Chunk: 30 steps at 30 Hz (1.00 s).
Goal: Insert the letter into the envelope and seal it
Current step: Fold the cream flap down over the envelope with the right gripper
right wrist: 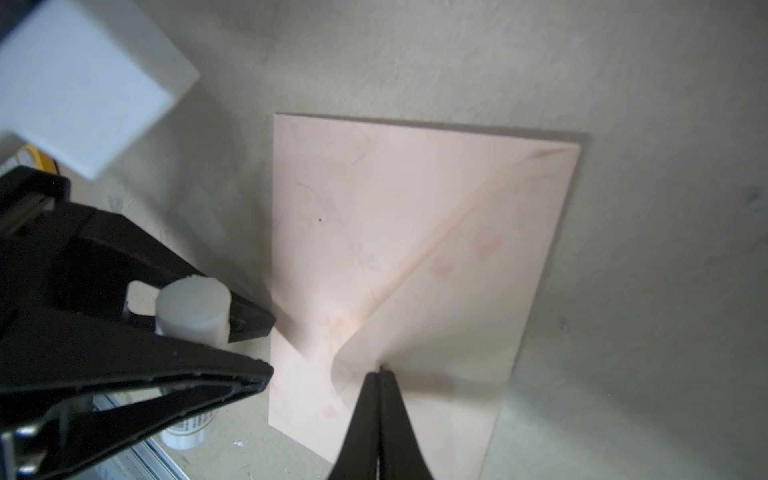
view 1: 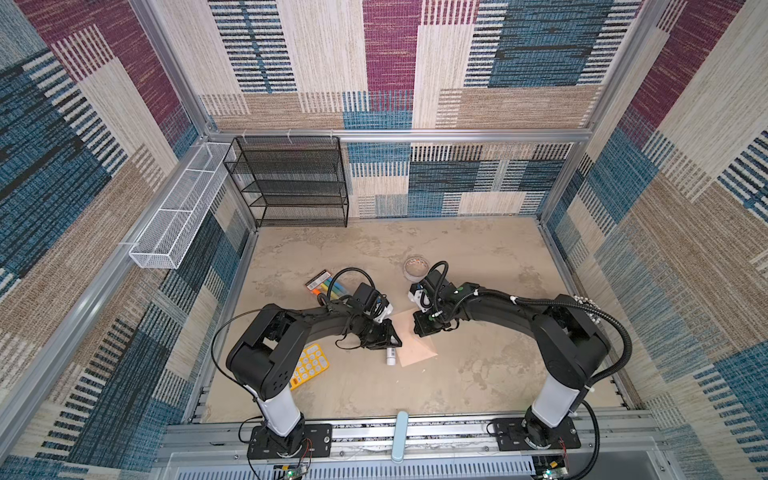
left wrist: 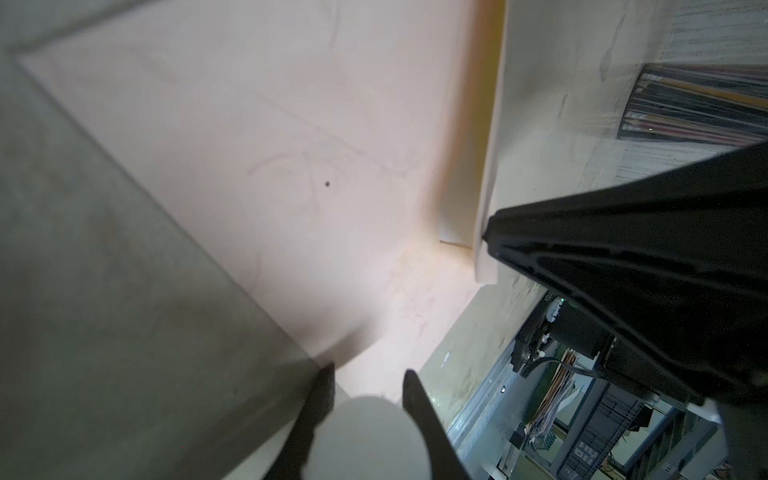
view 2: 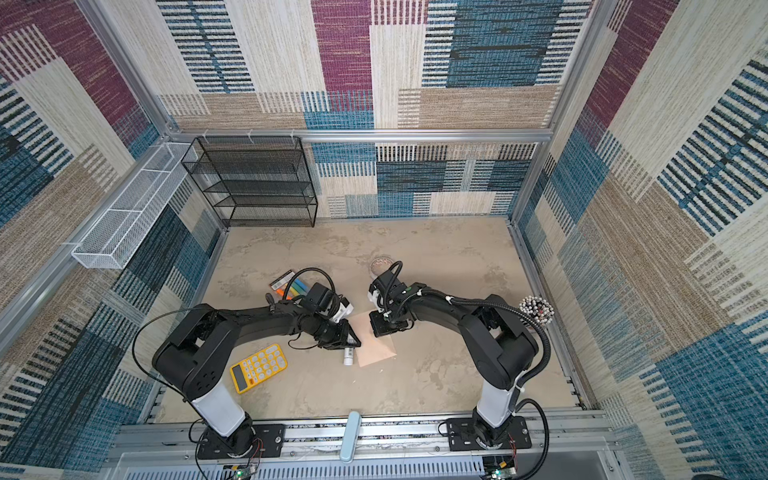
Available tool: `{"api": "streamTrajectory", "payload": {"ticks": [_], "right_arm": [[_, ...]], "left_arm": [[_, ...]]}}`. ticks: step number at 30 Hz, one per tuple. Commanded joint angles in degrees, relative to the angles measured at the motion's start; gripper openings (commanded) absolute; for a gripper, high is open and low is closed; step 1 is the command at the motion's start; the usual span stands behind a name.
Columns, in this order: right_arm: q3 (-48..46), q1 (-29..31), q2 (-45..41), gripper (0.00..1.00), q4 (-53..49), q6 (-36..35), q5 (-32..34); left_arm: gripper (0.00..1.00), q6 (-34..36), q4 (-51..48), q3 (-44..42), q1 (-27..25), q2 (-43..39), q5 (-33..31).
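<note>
At mid-table, your two arms bow inward from the near edge and meet over the envelope [view 1: 415, 345] [view 2: 376, 351], which lies flat on the table [view 1: 457, 382] between them. Your left arm runs low and almost level from its raised shoulder, with the wrist turned back toward the near edge. The left gripper [view 1: 392, 343] [right wrist: 266, 347] is clamped on a white cylinder [view 1: 390, 357] [right wrist: 193, 307] (a printed label shows at its lower end in the right wrist view). It holds the cylinder just beside the envelope's left edge. Whether the cylinder's foot touches the table, you cannot tell.

Your right arm arches over from its shoulder, forearm reaching left and wrist bent down so the gripper points at the paper. The right gripper [right wrist: 380, 374] [left wrist: 488, 237] has its fingers pressed together on the tip of the flap [right wrist: 457, 311] [left wrist: 540, 104]. The tip is lifted clear of the envelope's body while the fold line stays down.

You cannot pick out the letter as a sheet of its own. Dark lines show on the pale wall covering past the flap in the left wrist view, but that is not the letter.

A yellow calculator [view 2: 259, 368] lies under your left elbow. A pack of markers [view 1: 328, 284] sits beyond the left wrist, and a small round dish [view 1: 417, 268] beyond the right one, all well apart from the envelope.
</note>
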Motion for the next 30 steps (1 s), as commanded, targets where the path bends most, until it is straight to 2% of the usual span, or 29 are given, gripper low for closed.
{"api": "streamTrajectory", "payload": {"ticks": [1,20,30], "right_arm": [[1.14,0.38,0.96,0.07,-1.31,0.57,1.39],[3.96,2.44,5.35,0.07,-4.72,1.06,4.19],[5.22,3.45,7.87,0.07,-8.01,1.53,5.65]], "left_arm": [[0.00,1.56,-0.78,-0.50,0.27,-0.47,0.09],[0.00,2.28,-1.46,-0.88,0.89,-3.72,0.95],[0.00,0.98,-2.85,-3.26,2.44,-11.86,-3.23]]}}
